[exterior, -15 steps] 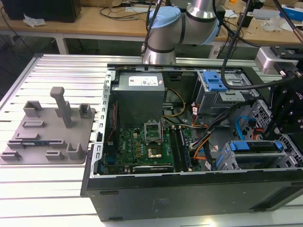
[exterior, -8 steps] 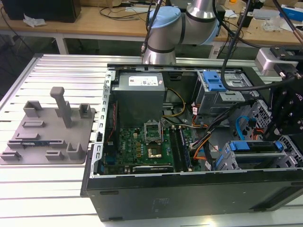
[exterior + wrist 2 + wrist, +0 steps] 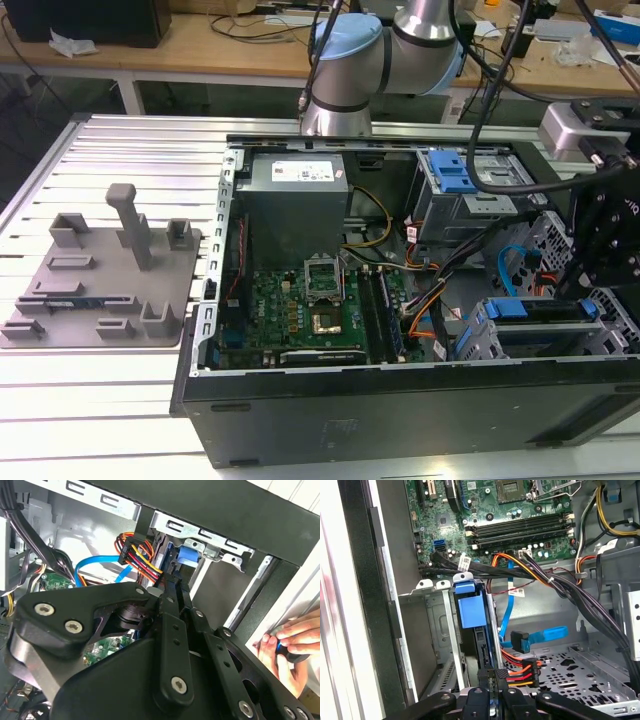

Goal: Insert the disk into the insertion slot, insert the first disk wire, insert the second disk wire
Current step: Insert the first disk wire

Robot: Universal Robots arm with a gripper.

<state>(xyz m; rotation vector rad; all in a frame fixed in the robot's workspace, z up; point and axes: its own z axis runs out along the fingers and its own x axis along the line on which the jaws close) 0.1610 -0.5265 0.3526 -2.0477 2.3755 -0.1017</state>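
One gripper (image 3: 493, 676) clenched on the disk, disk (image 3: 470, 611) in insertion slot (image 3: 432, 625)

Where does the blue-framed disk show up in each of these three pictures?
Exterior view: the disk sits low in the computer case, at the exterior view's right.
First wrist view: the disk stands beside the case's dark wall.
Second wrist view: the disk peeks out behind the coloured wires.
Shared landmark: the light-blue cable nearby.
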